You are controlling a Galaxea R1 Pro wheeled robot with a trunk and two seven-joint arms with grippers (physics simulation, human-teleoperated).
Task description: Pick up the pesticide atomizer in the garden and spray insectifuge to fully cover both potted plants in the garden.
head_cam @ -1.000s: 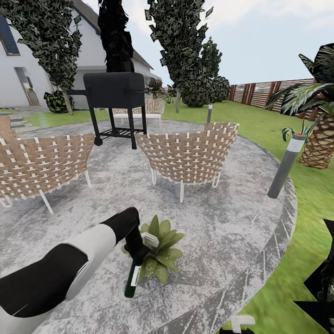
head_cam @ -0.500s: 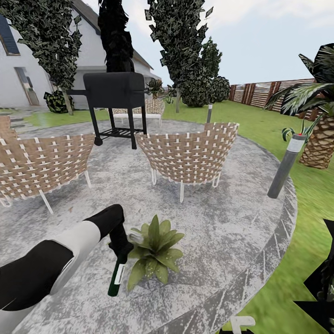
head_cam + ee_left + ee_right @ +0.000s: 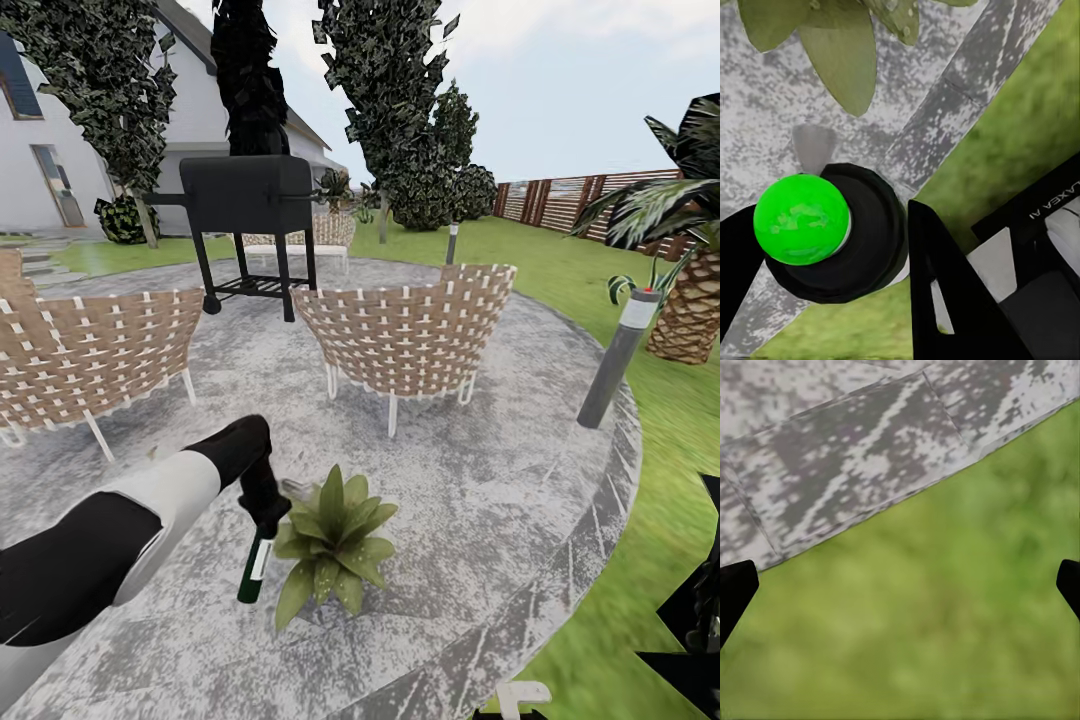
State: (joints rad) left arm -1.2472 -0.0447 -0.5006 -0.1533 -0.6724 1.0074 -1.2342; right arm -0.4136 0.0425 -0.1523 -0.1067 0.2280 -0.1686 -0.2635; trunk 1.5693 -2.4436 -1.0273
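The robot's left tool [image 3: 268,520] is clamped on the slim dark-green pesticide atomizer bottle with a white band [image 3: 253,570], which hangs tilted from the grip just above the round grey mottled stone patio [image 3: 480,500]. Over the last second the left arm has drawn the bottle sideways, from in front of the low potted plant with pointed, pale-speckled green leaves [image 3: 335,545] to just beside the leaves on their left; in the last half second it has raised the bottle beside them. The left wrist view looks along the bottle, showing its bright green round end [image 3: 801,219] inside a black ring, with plant leaves just beyond it. In the right wrist view, the right tool [image 3: 900,585] has its two dark fingertips spread wide apart over the patio edge and green lawn [image 3: 945,645], holding nothing. Two woven wicker chairs [image 3: 405,330], a black barbecue grill [image 3: 245,195] and a grey lamp post [image 3: 618,350] stand behind. The sideways pass reads as a spraying sweep across this plant; coverage cannot be judged from here, and a second potted plant would remain to be treated.
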